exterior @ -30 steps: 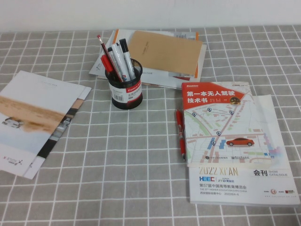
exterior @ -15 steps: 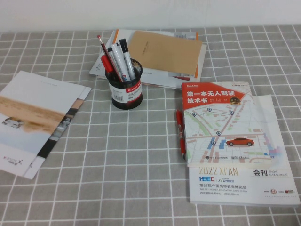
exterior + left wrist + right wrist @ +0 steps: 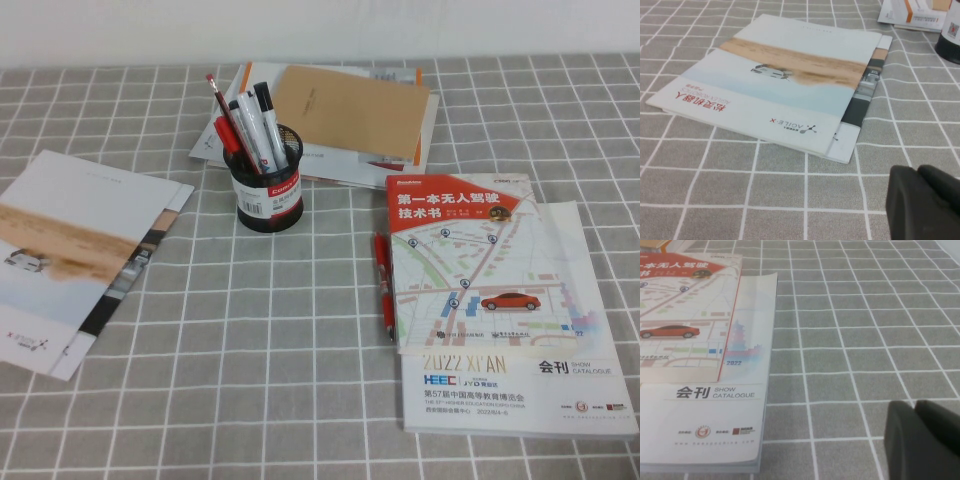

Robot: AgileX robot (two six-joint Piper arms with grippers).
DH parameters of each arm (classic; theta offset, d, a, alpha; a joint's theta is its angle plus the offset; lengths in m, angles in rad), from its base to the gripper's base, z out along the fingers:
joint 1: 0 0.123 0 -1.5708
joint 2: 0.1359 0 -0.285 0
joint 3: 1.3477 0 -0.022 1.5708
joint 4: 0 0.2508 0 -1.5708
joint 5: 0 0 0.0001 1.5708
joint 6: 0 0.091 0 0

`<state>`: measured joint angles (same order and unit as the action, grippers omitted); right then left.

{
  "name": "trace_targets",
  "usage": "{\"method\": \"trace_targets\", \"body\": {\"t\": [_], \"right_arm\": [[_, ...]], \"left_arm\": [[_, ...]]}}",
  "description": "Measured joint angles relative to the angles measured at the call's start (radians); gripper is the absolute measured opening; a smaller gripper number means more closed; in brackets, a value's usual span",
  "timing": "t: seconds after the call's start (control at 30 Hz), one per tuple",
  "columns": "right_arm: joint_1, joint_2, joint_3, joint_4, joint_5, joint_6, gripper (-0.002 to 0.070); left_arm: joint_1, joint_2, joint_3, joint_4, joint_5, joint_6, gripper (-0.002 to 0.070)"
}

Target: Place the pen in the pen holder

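Note:
The pen holder, a black mesh cup with a red-and-white label, stands left of centre at the back of the table. The pen, a white marker with a black cap, stands tilted inside it. A similar marker with a greyer cap and a slim red pen stand in it too. The holder's edge also shows in the left wrist view. My left gripper is shut and empty, low over the cloth near a brochure. My right gripper is shut and empty beside the catalogue. Neither gripper shows in the high view.
A second red pen lies against the left edge of a red-and-white book on a show catalogue at the right. A brochure lies at the left. A brown notebook on papers lies behind the holder.

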<state>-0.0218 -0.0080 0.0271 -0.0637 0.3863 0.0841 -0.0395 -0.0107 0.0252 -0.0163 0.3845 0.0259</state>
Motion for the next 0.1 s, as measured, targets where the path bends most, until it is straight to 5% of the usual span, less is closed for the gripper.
{"method": "trace_targets", "body": {"t": [0.1], "right_arm": [[0.0,0.0,0.0,0.0,0.0,0.0,-0.0013]], "left_arm": [[0.0,0.0,0.0,0.0,0.0,0.0,-0.0003]]}}
